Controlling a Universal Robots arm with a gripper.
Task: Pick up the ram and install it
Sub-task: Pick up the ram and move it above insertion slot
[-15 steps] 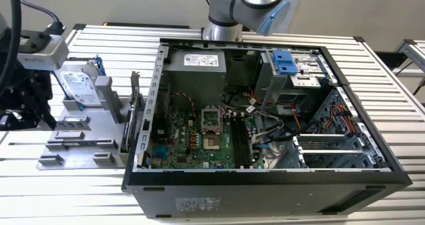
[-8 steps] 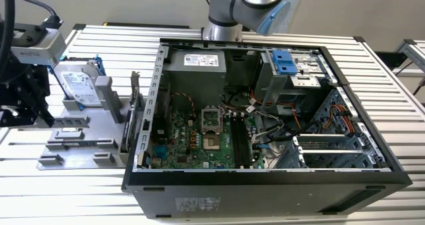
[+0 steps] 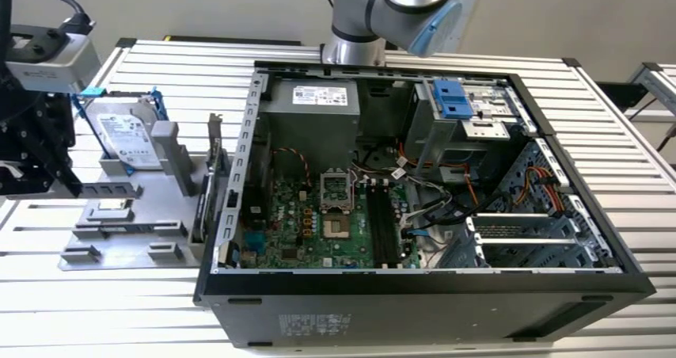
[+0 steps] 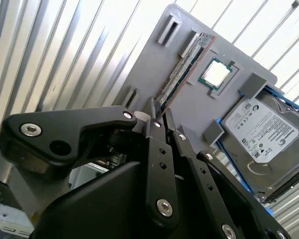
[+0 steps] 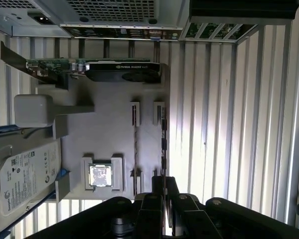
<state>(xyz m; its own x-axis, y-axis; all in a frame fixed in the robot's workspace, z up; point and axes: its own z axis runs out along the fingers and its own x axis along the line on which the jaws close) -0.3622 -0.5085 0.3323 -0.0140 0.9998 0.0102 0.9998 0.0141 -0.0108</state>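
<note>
The ram (image 4: 184, 64) is a long thin dark stick held on edge above the grey tray (image 4: 189, 117) with the small silver CPU chip (image 4: 217, 73). In the first wrist view the ram (image 5: 163, 142) runs straight into the narrow gap between my fingertips. My gripper (image 4: 160, 112) has its jaws drawn close together around the stick's near end, and the stick is already out of its slot. In the exterior view my gripper (image 3: 40, 185) hangs over the tray's (image 3: 138, 215) edge at the exterior view's left.
An open computer case (image 3: 549, 287) lies to the exterior view's right of the tray, its motherboard (image 3: 306, 223) and long dark memory slots (image 3: 382, 227) exposed. A silver hard drive (image 3: 127, 136) in a blue frame and a graphics card (image 5: 122, 69) stand in the tray. The table is ribbed metal.
</note>
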